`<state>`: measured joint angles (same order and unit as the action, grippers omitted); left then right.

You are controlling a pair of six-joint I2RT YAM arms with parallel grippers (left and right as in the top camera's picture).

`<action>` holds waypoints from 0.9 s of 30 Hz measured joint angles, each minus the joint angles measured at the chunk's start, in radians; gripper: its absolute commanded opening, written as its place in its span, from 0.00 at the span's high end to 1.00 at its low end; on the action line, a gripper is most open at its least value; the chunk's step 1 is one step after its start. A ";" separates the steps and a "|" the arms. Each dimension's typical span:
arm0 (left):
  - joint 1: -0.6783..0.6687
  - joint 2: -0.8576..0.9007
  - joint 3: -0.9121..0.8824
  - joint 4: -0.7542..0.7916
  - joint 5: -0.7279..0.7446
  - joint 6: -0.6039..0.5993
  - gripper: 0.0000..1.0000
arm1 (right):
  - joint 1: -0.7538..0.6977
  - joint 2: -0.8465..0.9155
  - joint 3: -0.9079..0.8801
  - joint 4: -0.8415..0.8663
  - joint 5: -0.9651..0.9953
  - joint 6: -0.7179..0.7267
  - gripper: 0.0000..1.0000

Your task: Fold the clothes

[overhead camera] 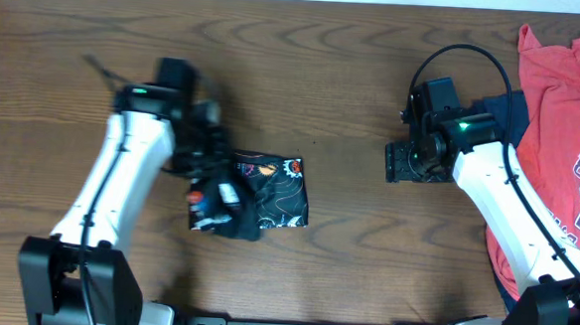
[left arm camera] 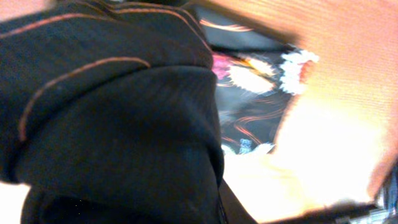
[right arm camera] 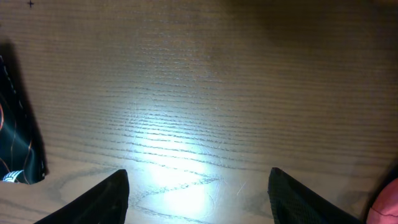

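- The left claw [overhead camera: 212, 196] holds up the left part of the jersey [overhead camera: 272, 189], well above the table. Cloth bunches in a soft lump right at it and fills its own camera, hiding the fingers. It is shut and grips the cloth.
- The jersey lies folded into a small, roughly square packet. It stretches from the left claw toward the right claw [right arm camera: 196, 208] but lies well apart from that one.
- Seen close by the left claw, the fabric is a black, fine-ribbed knit crossed by thin orange contour lines. Beyond the near fold are blurred white, pink and orange logos.
- The right claw gapes wide, its two dark, wedge-shaped fingertips [right arm camera: 109, 202] far apart. Only bare table [right arm camera: 205, 93] shows between them, and it holds nothing.
- The table is brown wood grain, with a glossy glare patch just ahead of the right claw.
- Behind the right claw, beside its arm, a red T-shirt [overhead camera: 561, 117] lies rumpled. A navy garment [overhead camera: 498, 112] shows at its edge.
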<state>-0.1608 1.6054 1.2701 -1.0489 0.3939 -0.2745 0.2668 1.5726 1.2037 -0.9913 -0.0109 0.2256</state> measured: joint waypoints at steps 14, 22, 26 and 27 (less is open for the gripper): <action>-0.277 0.111 0.000 0.167 -0.024 -0.131 0.67 | 0.000 0.000 0.000 -0.024 0.000 -0.008 0.29; -0.276 0.122 0.000 0.257 0.044 -0.130 0.46 | 0.000 0.000 0.000 -0.012 -0.066 -0.056 0.27; -0.258 0.121 0.000 0.384 0.264 -0.052 0.46 | 0.004 0.000 0.000 0.009 -0.161 -0.105 0.26; -0.247 0.119 0.000 0.403 0.323 -0.033 0.46 | 0.007 0.000 0.000 0.013 -0.183 -0.117 0.26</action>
<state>-0.4080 1.7248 1.2705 -0.6456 0.7166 -0.3073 0.2737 1.5726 1.2037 -0.9779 -0.1940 0.1085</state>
